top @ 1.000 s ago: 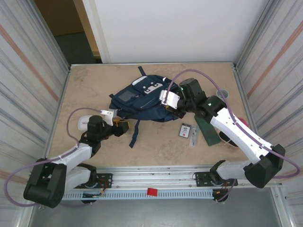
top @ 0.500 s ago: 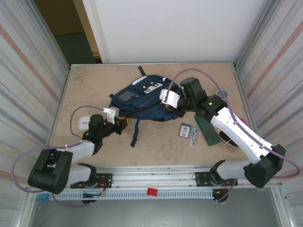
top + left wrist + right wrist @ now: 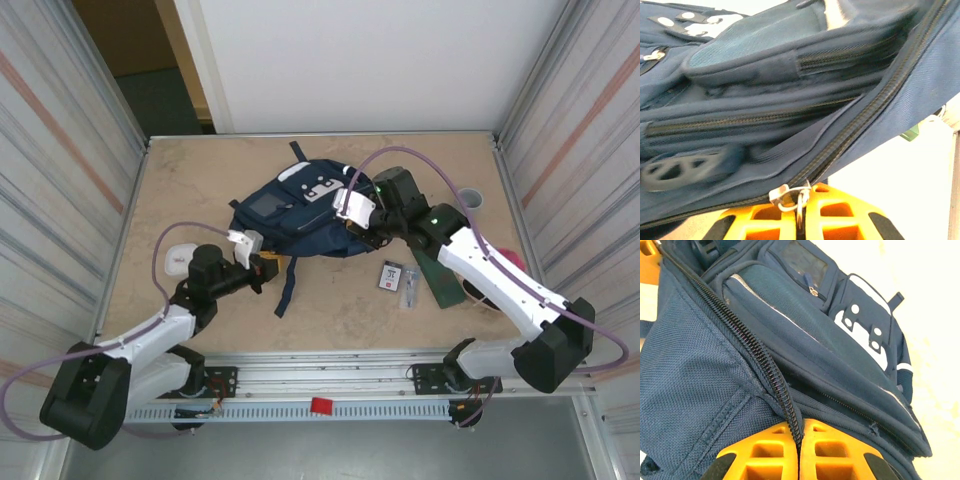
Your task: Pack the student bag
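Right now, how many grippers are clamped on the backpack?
2. The left gripper pinches the zipper pull at the student bag's near-left corner; the right gripper pinches the zipper track on its right side.

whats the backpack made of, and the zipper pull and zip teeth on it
The student bag looks like woven synthetic cloth, likely nylon or polyester, matte; a coarse grid weave shows up close. The zipper pull looks like metal, silvery with bright glints. The zip teeth are probably a black plastic coil, going by the fine rounded loops.
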Tool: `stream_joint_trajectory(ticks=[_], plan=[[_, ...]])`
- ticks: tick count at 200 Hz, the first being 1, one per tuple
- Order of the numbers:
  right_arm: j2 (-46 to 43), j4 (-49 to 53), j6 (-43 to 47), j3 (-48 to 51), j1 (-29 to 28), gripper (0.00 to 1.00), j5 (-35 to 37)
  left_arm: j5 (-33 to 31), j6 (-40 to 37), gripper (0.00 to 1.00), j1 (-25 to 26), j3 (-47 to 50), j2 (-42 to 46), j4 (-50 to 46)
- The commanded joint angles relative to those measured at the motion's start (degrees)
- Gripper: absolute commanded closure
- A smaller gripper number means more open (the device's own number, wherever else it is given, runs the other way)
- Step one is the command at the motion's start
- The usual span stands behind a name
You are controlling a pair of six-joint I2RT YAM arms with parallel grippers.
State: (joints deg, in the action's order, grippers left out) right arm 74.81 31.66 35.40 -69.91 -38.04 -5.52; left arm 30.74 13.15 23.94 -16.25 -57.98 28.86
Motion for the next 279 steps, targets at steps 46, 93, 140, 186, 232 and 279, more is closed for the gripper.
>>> stream_joint_trajectory(ticks=[46,93,140,186,232,279], plan=[[3.4,-16.0,-9.8,5.4,-4.6,1.0,2.5,10.8,-3.7,1.0,5.7,-9.3,3.3,-10.5],[5.3,-22.8,-14.8,8.9,-8.0,1.0,1.9,9.9,-1.9,1.0,11.5,-14.9,-1.2,-11.5],[4.6,-25.9,-19.0,12.9,-10.2,1.0,-0.3,3.8,2.6,1.0,12.4,-17.5,-6.5,-11.8],[-2.5,-22.6,-29.4,17.6,-11.8,1.0,2.6,-7.4,-1.6,1.0,10.8,-16.5,-6.0,-19.5],[-2.4,-26.2,-39.2,22.1,-18.6,1.0,11.9,-2.8,-2.2,1.0,7.9,-17.9,-7.1,-22.4],[6.4,-33.4,-44.0,19.5,-21.0,1.0,12.3,9.1,-3.9,1.0,8.6,-18.3,-9.2,-23.3]])
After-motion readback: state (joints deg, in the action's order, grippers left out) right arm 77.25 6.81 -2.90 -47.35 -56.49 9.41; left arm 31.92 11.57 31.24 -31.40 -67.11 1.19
